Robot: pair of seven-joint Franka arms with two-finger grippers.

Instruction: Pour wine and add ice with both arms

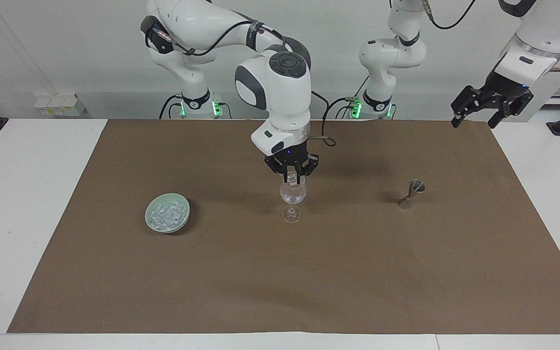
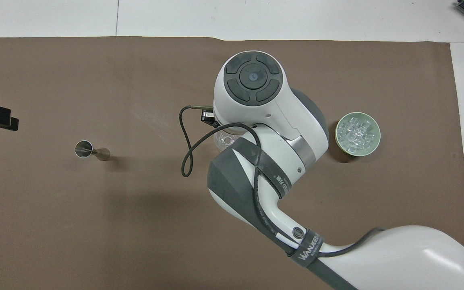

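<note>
Facing view shows the right gripper (image 1: pixel 292 178), pinched on one ice cube (image 1: pixel 291 180), directly over the wine glass (image 1: pixel 292 197) mouth; left gripper (image 1: pixel 492 103) waits wide, ice bowl (image 1: pixel 167 213) left of the glass

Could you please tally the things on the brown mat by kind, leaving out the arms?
Wine glass: 1
Green bowl of ice cubes: 1
Metal jigger: 1
Total: 3
</note>
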